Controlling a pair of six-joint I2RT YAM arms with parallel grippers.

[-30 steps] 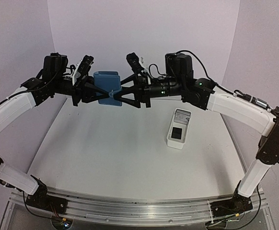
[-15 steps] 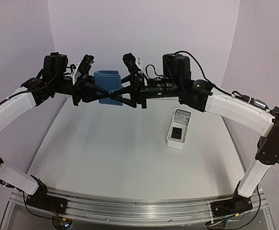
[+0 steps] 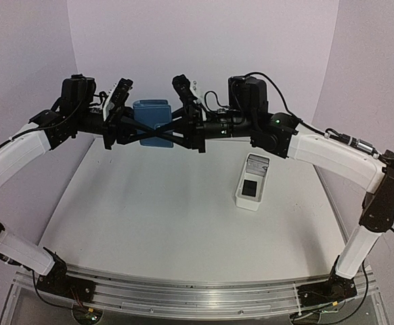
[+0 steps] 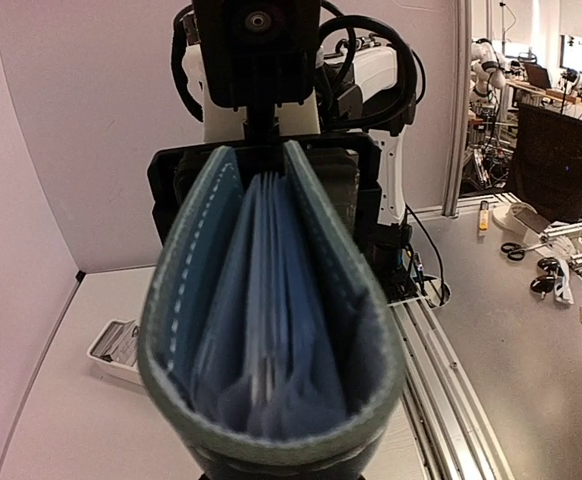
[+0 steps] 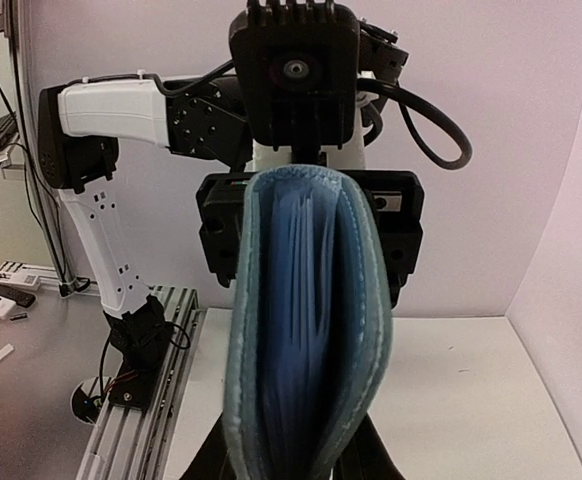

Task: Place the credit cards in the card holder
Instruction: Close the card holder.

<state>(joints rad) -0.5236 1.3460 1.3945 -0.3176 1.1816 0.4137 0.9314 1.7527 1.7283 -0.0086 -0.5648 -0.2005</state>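
card holder (image 3: 151, 118) is up in the air at the back of the table (image 3: 156, 217), between both wrists. soft blue leather-like shell, pale stitching along the rim, lighter blue slots layered inside and bowed into a narrow u. left gripper (image 3: 152, 130) is pinched tight on its edge. right gripper (image 3: 146, 137) has its fingers either side of the holder, can't tell if they're clamped. both credit cards lie flat in the rigid white tray (image 3: 241, 198): pale card (image 3: 256, 164), dark card (image 3: 250, 187).
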